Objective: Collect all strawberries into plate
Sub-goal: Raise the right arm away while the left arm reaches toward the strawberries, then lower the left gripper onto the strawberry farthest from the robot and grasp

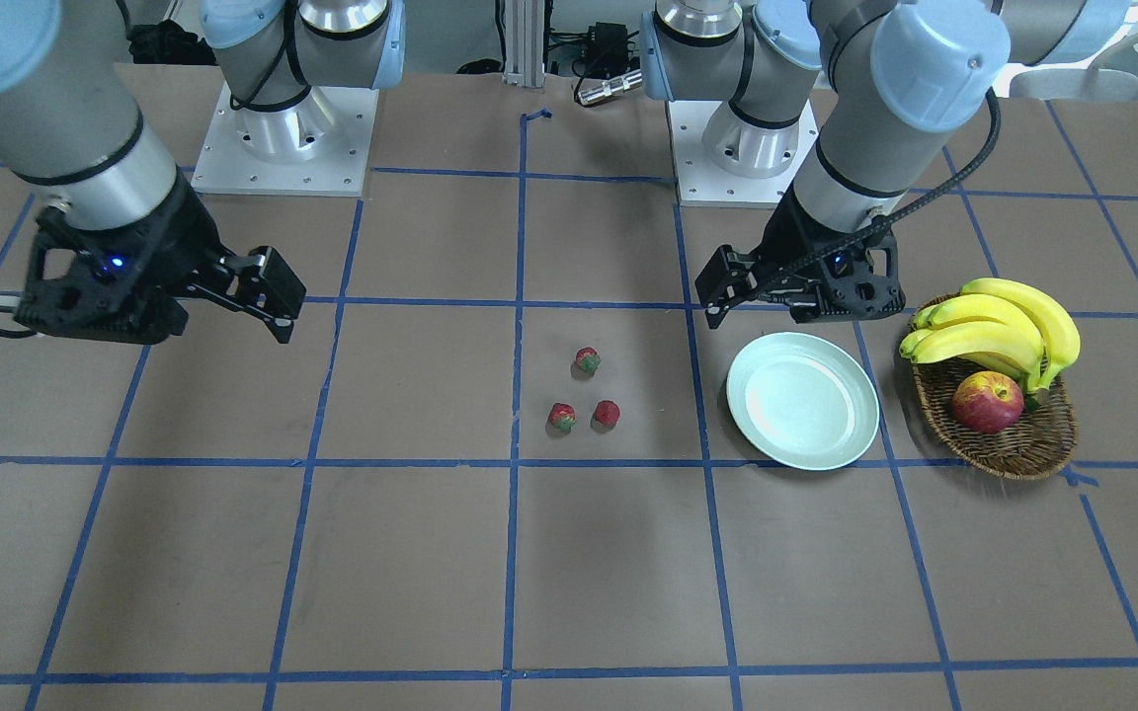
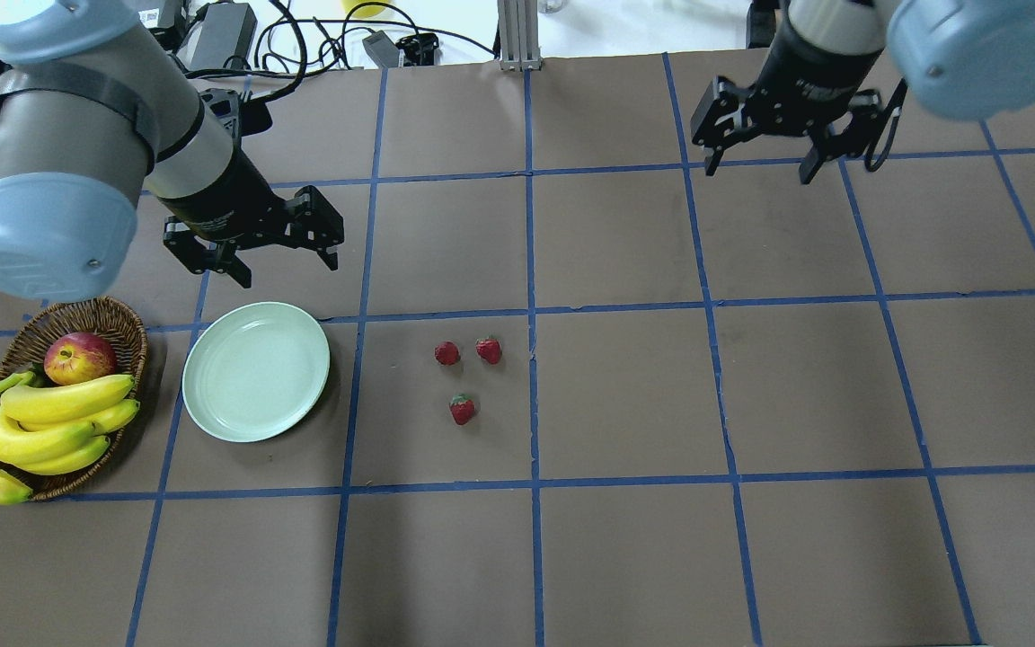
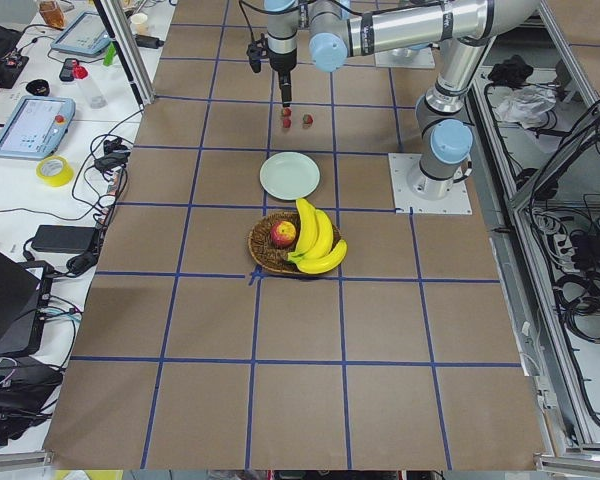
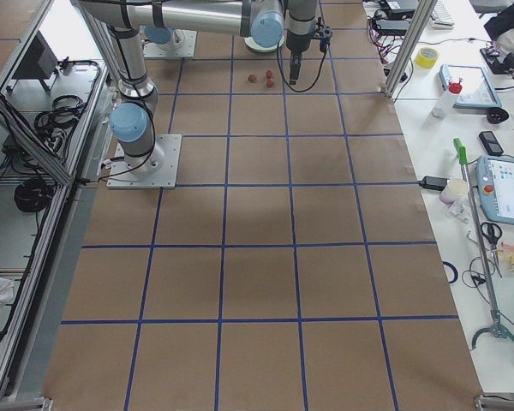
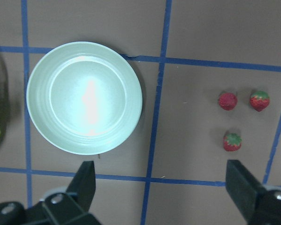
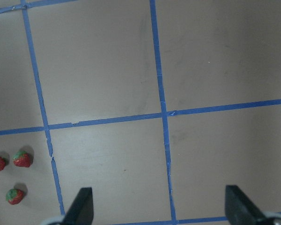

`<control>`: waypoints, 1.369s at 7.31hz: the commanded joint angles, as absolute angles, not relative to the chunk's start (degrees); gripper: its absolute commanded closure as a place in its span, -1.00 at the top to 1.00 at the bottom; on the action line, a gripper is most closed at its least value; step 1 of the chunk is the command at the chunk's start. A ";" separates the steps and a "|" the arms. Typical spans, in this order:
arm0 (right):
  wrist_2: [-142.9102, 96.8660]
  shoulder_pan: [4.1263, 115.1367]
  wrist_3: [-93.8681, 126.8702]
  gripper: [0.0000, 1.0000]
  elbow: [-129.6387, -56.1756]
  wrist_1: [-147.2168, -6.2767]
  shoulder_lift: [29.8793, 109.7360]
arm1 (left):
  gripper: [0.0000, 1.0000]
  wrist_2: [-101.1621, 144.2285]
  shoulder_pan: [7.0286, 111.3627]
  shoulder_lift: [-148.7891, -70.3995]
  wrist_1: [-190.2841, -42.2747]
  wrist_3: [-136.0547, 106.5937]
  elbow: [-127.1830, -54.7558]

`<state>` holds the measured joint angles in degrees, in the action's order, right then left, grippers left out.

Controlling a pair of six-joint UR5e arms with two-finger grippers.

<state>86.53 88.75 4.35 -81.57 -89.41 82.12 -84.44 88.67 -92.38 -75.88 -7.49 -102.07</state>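
Three small red strawberries (image 2: pixel 447 353) (image 2: pixel 489 350) (image 2: pixel 463 410) lie together on the brown table near its middle. They also show in the front view (image 1: pixel 587 360) and in the left wrist view (image 5: pixel 232 141). The empty mint-green plate (image 2: pixel 256 371) lies to their left, seen whole in the left wrist view (image 5: pixel 84 97). My left gripper (image 2: pixel 288 270) is open and empty, above the table just behind the plate. My right gripper (image 2: pixel 762 166) is open and empty, far back on the right, well away from the strawberries (image 6: pixel 14 196).
A brown wicker basket (image 2: pixel 86 323) with a bunch of bananas (image 2: pixel 32 431) and a red-yellow apple (image 2: pixel 79 357) stands just left of the plate. Blue tape lines grid the table. The arm bases (image 1: pixel 283 138) stand at the near side.
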 commanded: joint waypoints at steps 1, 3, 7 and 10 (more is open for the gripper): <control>86.49 90.77 2.29 1.00 -74.19 -83.32 83.49 | 1.00 -83.23 91.83 -96.57 -68.42 -12.71 -103.79; 86.83 91.76 -2.16 1.00 -75.15 -83.41 87.88 | 1.00 -83.84 93.95 -100.62 -61.89 -14.85 -105.81; 87.54 91.58 -4.48 1.00 -82.15 -85.25 87.89 | 1.00 -83.85 96.33 -107.04 -55.02 -19.51 -109.25; 87.71 91.23 -3.78 1.00 -87.63 -90.41 87.80 | 1.00 -84.11 97.65 -109.86 -54.93 -19.60 -109.25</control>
